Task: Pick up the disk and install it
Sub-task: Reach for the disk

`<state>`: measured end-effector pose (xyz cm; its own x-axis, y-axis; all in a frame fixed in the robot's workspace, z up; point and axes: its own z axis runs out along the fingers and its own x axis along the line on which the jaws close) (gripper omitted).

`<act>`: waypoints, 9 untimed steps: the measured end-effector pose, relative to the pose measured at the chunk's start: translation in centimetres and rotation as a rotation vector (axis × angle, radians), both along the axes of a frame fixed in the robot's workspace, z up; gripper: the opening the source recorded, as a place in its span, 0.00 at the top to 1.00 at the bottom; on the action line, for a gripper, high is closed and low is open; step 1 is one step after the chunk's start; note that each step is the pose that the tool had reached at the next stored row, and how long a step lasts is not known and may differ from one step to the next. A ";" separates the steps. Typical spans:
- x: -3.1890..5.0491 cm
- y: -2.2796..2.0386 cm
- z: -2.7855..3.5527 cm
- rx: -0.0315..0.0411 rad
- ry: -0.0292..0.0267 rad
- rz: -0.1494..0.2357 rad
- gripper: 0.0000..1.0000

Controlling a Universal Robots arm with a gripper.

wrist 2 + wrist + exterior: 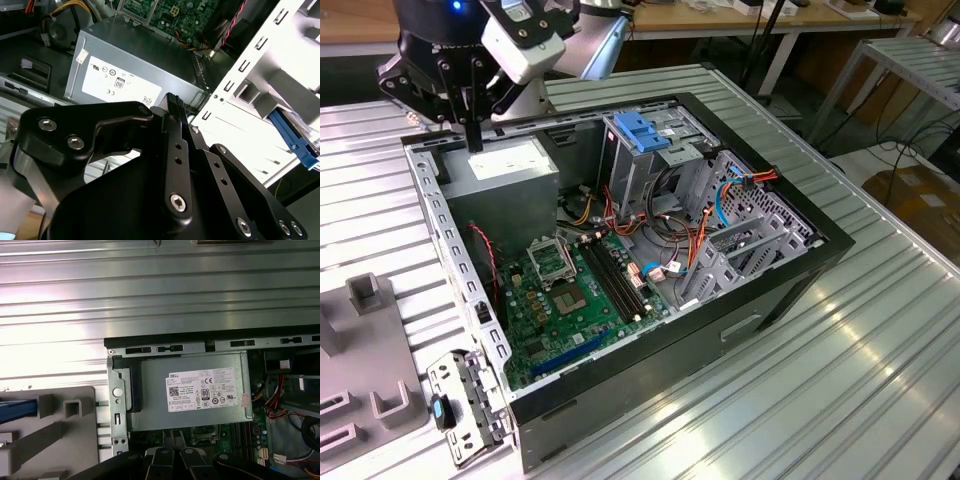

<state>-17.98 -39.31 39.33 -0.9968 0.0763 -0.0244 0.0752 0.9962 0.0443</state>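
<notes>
The power-supply box [192,390] is sitting at the centre of the frame, its white sticker [202,390] facing the camera, inside the open computer case [117,405]. Beyond the case's slotted rail, the ribbed metal table [150,290] is catching bright glare. A green motherboard [240,432] and red and yellow cables [274,396] are showing beside the box. A grey fixture [55,440] is lying outside the case in a corner of the frame, carrying a blue strip [17,409] at the frame's edge. The black gripper [176,460] is hanging over the box.
</notes>
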 end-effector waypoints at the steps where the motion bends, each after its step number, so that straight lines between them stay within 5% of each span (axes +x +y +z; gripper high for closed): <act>1: -0.08 0.09 0.00 0.0000 -0.0001 0.000 0.89; 9: -1.31 0.47 0.00 0.0000 0.0000 0.000 0.89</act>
